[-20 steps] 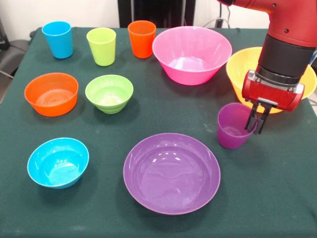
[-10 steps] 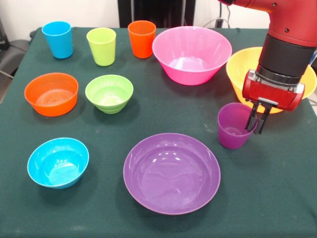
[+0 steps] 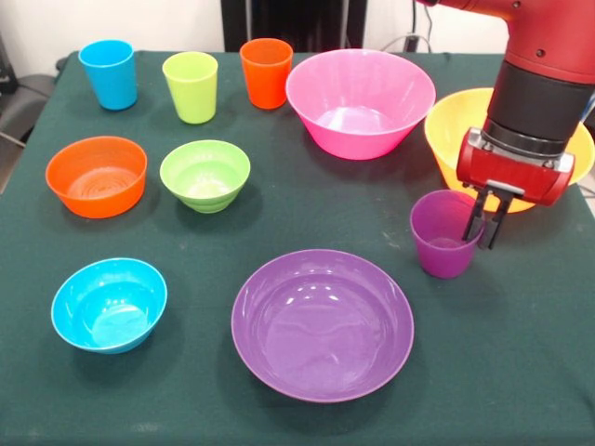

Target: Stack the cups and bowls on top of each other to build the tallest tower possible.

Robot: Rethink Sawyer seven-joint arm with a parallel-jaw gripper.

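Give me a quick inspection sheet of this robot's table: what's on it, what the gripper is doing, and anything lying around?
Surface: table under a dark green cloth, a few pale marks.
Cups: blue cup, lime green cup and orange cup upright in a back row; purple cup upright at the gripper.
Bowls: orange bowl, green bowl, blue bowl, wide purple bowl, pink bowl, yellow bowl, all separate and upright. Nothing stacked yet.
Clutter: nothing seen.
Gripper: gripper closed on the purple cup's rim, one finger inside.
Cables: a cable behind the table's back edge.
Surroundings: pale wall, dark upright panel behind the table.
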